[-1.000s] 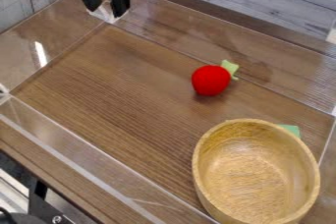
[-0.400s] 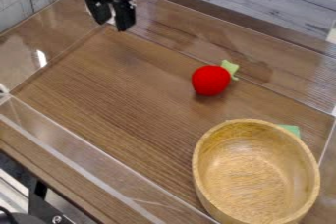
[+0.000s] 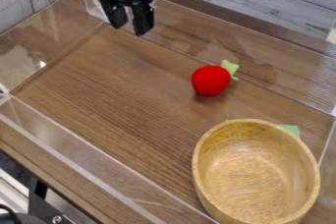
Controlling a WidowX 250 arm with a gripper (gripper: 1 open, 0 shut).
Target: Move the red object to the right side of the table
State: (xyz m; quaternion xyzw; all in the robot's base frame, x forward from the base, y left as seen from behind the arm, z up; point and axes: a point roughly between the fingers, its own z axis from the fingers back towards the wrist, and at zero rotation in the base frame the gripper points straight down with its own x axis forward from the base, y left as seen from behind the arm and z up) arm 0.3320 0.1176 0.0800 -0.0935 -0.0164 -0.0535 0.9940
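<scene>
One red object [image 3: 210, 80] lies on the desk [image 3: 105, 110], a small round bright-red soft toy with a pale green leafy tip pointing toward the upper right. One round light wooden bowl [image 3: 256, 173] stands at the lower right of the view, upright and with nothing visible inside it; it is far larger than the red toy and sits apart from it, nearer the camera. A small pale green scrap [image 3: 289, 130] shows just beside the bowl's far rim, too small to identify. Clear acrylic walls [image 3: 79, 164] edge the brown wood-grain surface. One robot arm enters from the top left, ending in one dark end effector [image 3: 133, 21] that points steeply down toward the desk. Its two fingers [image 3: 116, 17] are spread apart, released, with nothing between them. It hangs near the far left part of the desk, well apart from the red object, which rests right of centre, touching only the desk surface, between the end effector and the bowl.
</scene>
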